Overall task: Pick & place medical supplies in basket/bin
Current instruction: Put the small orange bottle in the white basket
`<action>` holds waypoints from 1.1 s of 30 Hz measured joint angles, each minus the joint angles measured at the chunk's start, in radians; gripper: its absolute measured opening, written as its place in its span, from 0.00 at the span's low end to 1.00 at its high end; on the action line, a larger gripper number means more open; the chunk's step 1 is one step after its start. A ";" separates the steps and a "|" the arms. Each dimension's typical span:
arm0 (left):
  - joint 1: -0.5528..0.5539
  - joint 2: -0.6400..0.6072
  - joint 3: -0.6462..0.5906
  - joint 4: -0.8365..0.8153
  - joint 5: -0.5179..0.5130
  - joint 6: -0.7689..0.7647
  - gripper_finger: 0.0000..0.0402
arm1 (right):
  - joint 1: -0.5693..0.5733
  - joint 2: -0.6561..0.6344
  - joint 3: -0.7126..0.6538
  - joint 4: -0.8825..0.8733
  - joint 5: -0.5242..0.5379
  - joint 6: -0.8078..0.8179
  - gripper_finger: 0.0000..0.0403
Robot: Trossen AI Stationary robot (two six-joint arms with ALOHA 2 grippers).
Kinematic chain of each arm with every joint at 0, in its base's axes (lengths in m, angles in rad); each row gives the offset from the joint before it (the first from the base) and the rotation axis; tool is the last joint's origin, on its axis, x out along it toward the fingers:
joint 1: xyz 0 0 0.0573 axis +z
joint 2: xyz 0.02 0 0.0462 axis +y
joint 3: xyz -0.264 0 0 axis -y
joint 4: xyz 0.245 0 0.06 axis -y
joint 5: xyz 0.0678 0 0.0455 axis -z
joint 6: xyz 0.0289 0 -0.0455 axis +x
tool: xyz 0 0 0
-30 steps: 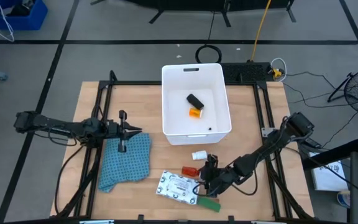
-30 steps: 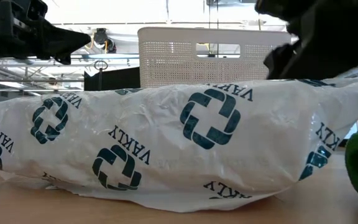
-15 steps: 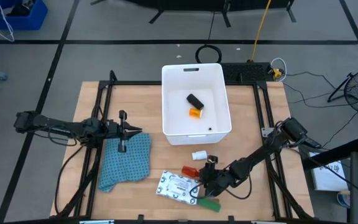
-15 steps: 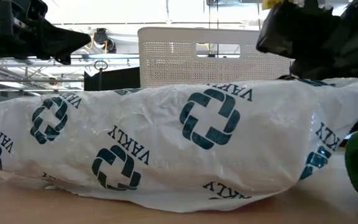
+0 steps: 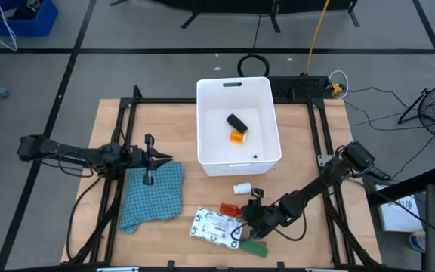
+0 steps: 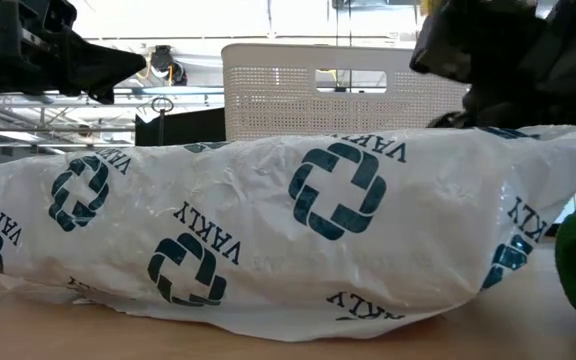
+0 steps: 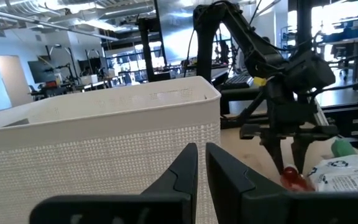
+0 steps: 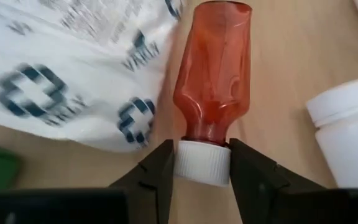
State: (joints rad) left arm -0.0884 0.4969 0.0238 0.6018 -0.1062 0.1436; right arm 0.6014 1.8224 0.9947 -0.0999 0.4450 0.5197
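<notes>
Waiting at left of the high view: left hand, fingers pressed nearly together and empty, hovering by the top edge of the blue cloth. No part in this step.

Upper centre: white bin, already holding a black block and an orange piece.

Lower centre, on the desk: white printed packet, red-orange bottle lying flat beside it, small white cylinder just above, green block at the bottom.

Lower right of centre: right hand, down over the bottle. In the right wrist view, fingers narrowed onto the bottle's white cap, one either side, touching or nearly so; bottle body pointing away from the hand.

Step in hand, by the look of it: grasping the bottle. Next: firm up the grip, lift clear of the packet, carry up to the bin. Risk of the bottle swinging from a cap-only hold.
</notes>
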 joint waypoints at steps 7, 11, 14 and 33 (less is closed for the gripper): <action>0.000 0.000 0.000 0.000 0.000 0.000 0.09 | -0.010 -0.124 0.000 -0.019 0.000 -0.121 0.29; 0.000 0.000 0.000 0.000 0.000 -0.001 0.09 | -0.012 -0.265 0.000 -0.054 0.003 -0.251 0.31; 0.000 0.000 0.000 0.000 0.000 -0.004 0.09 | -0.011 -0.385 0.000 -0.071 0.001 -0.360 0.29; 0.000 0.000 0.000 -0.017 0.000 -0.041 0.09 | -0.011 -1.257 -0.573 0.246 -0.019 -0.498 0.29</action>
State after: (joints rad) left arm -0.0887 0.4973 0.0238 0.5850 -0.1059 0.1025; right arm 0.5903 0.5654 0.4221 0.1459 0.4257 0.0218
